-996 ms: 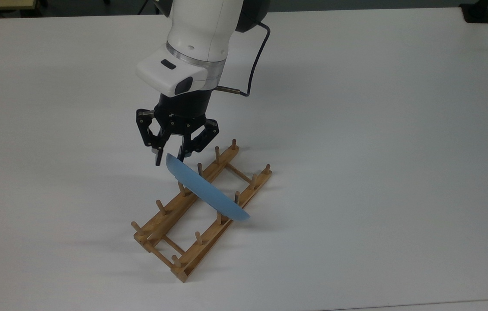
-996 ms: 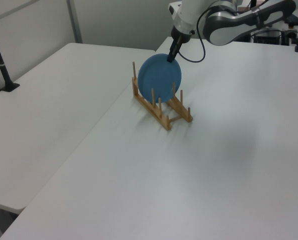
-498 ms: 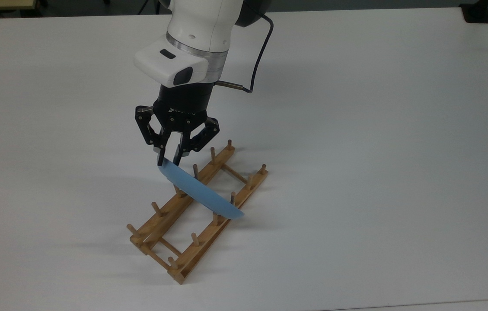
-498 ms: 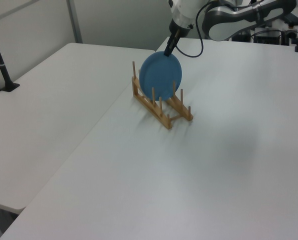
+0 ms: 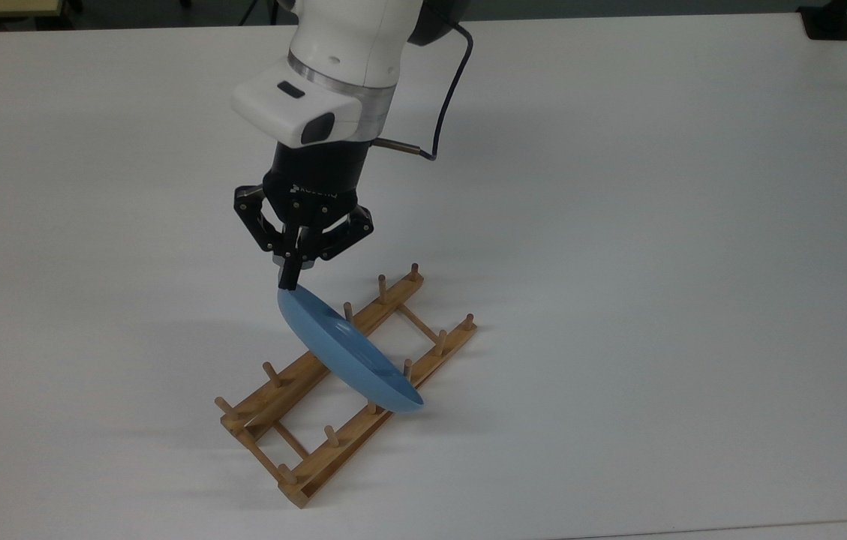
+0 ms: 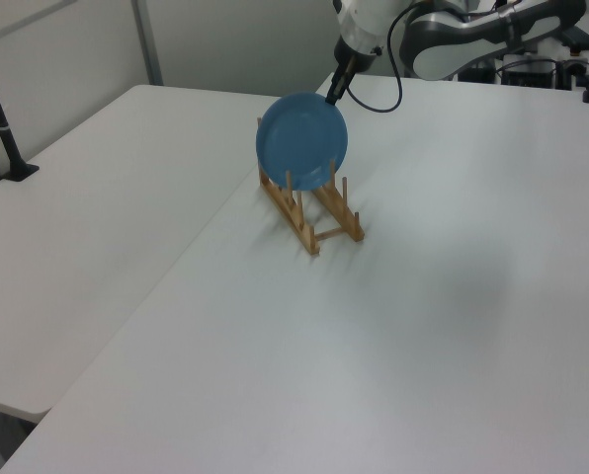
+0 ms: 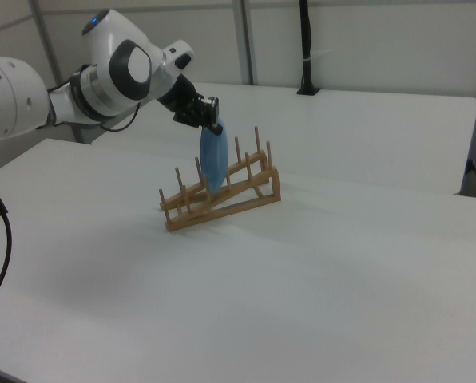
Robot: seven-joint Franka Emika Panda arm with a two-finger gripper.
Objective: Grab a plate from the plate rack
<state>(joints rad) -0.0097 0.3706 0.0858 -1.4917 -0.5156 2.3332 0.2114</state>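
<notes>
plate (image 5: 352, 352): light blue, tilted, among pegs | plate rack (image 5: 295, 469): wooden, one end raised

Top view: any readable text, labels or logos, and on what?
One line of white lettering on the black body of the gripper: too blurred to read.
Plate, plate rack, table: no text or signs.
</notes>
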